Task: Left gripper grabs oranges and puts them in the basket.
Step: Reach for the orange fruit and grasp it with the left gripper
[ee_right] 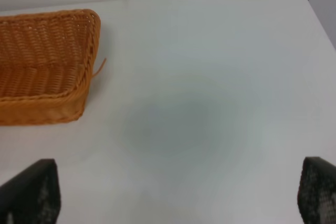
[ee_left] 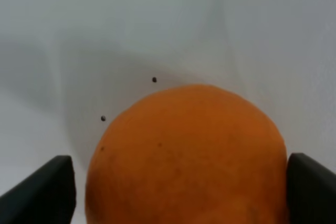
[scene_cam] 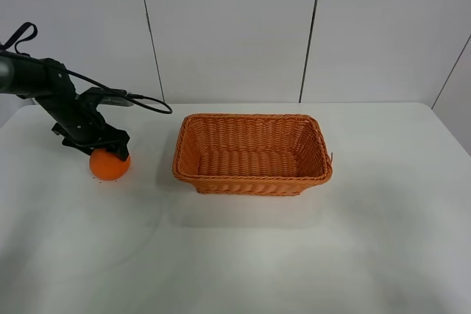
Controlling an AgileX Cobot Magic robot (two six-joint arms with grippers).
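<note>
From the high camera, your left arm comes in from the left edge and slopes down over the table (scene_cam: 235, 255), cable looping behind it, with the left gripper (scene_cam: 109, 154) tipped down onto the orange (scene_cam: 110, 165). The fruit sits on the tabletop directly under the claw. The basket (scene_cam: 250, 118) stands well apart from the gripper, off to its right in this view. In your left wrist view the orange fills the space between the two black fingers (ee_left: 44, 192). One finger meets the peel, while a sliver of white table shows between the other finger and the fruit, so the jaws straddle it unclamped. In your right wrist view the right gripper (ee_right: 178, 198) hangs above bare table with its fingers (ee_right: 31, 192) spread wide, holding nothing, and a corner of the basket is ahead of it to one side.
</note>
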